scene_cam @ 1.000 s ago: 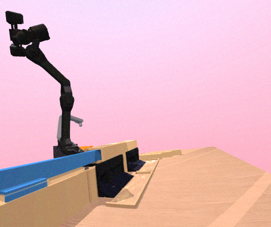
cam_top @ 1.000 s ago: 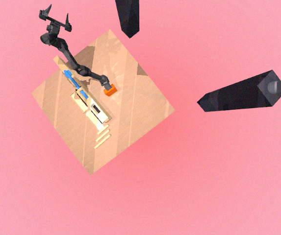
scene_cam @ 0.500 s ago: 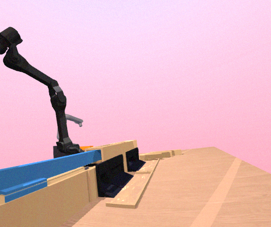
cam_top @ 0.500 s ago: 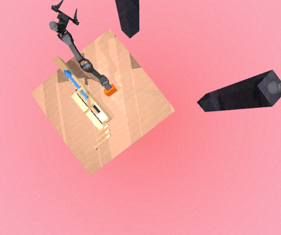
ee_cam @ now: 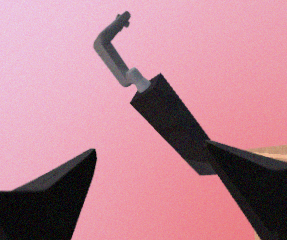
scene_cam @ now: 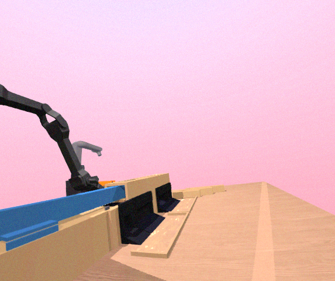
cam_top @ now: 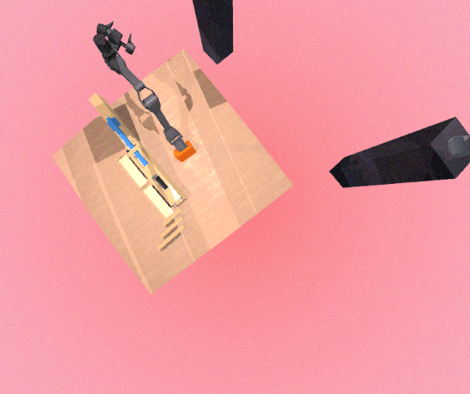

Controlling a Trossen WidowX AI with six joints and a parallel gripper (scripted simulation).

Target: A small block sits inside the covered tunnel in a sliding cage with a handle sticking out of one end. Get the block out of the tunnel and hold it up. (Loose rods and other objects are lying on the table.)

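- The pincer [cam_top: 121, 29] [ee_cam: 151, 149] is spread wide with nothing between its fingers; from above it appears outside the tabletop's [cam_top: 226, 169] [scene_cam: 221, 242] outline.
- The small block cannot be made out. By the task it sits in the covered tunnel [cam_top: 146, 170] [scene_cam: 146, 185], whose side shows dark openings in the exterior view.
- The blue handle [cam_top: 120, 133] [scene_cam: 55, 203] sticks out of the tunnel's end, over the pale rail [cam_top: 95, 100] [scene_cam: 85, 232], and nothing grips it.
- The wrist view points mostly past the tabletop, so a reach from this pose could miss the handle; the pincer probably needs turning and lowering first.
- Coming down with the fingers askew could knock the rail or skid off the handle's narrow top.
- A crooked pull might jam the cage against the tunnel walls or drag the whole fixture.
- A hasty tug could leave the block behind or tip it out of reach.
- The loose rods [cam_top: 171, 231] [scene_cam: 206, 190] lie beyond the tunnel's far end; a wide sweep there could scatter them.
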